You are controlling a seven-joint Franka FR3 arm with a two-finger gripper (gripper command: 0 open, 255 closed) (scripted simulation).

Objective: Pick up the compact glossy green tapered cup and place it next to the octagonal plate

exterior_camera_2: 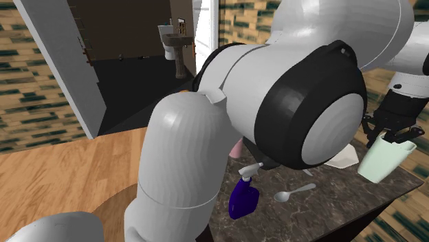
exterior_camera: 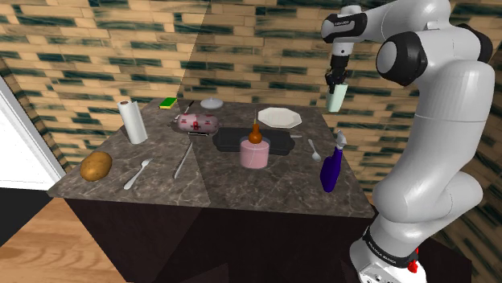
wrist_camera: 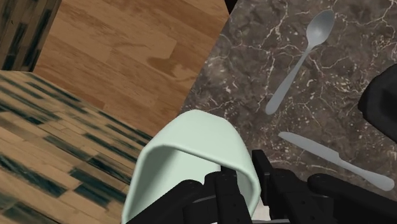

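Note:
A pale green tapered cup [exterior_camera: 337, 98] hangs in the air beyond the counter's far right corner in the shoulder view, above counter height. My gripper [exterior_camera: 335, 81] is shut on its rim, one finger inside and one outside. The second exterior view has the cup [exterior_camera_2: 387, 159] hanging tilted under the gripper [exterior_camera_2: 393, 135]. In the wrist view the cup's open mouth [wrist_camera: 191, 159] sits just ahead of the gripper [wrist_camera: 254, 181], over the counter's edge and the wood floor. The white octagonal plate [exterior_camera: 279, 117] lies at the back of the dark marble counter [exterior_camera: 161, 189], left of and below the cup.
On the counter are a blue spray bottle [exterior_camera: 331, 167], a spoon [exterior_camera: 314, 149], a pink cup [exterior_camera: 254, 152] in front of a black tray [exterior_camera: 277, 143], a knife [exterior_camera: 184, 159], a fork [exterior_camera: 138, 172], a potato [exterior_camera: 96, 166] and a paper roll [exterior_camera: 133, 120]. My own arm [exterior_camera_2: 275, 103] blocks much of the second exterior view.

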